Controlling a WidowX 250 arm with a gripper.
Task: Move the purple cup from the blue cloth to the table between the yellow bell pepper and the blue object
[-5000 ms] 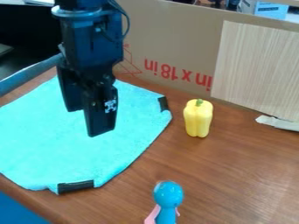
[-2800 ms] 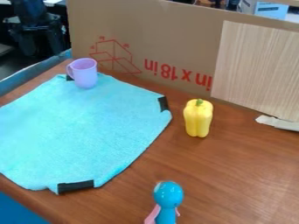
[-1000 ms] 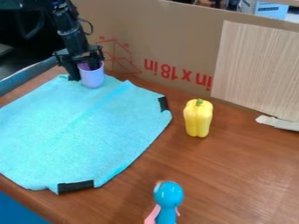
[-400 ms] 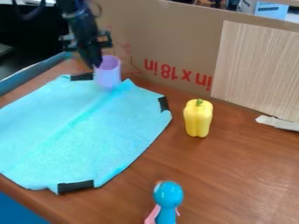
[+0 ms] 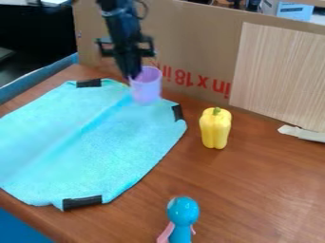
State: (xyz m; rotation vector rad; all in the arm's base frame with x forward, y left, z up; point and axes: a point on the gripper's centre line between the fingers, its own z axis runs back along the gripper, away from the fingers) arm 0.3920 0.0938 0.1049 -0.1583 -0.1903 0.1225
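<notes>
The black gripper (image 5: 132, 73) hangs at the upper middle-left, shut on the left side of a purple cup (image 5: 147, 86). The cup is upright, over the back right edge of the turquoise cloth (image 5: 95, 142); whether its base touches the cloth I cannot tell. A faint crease runs across the cloth from near the cup toward the lower left. To the right of the cup, a yellow bell pepper (image 5: 215, 128) stands upright on the wooden table (image 5: 254, 190).
A blue-headed toy figure (image 5: 183, 212) with pink parts stands at the front edge. Behind the table rises a cardboard panel (image 5: 196, 42), with a light wood-grain board (image 5: 279, 71) against its right part. A white strip (image 5: 303, 134) lies at the right.
The gripper moved toward the back, closed on the cup, and carried it rightward along the cloth's back edge. A crease appeared in the cloth. The pepper and toy stayed put.
</notes>
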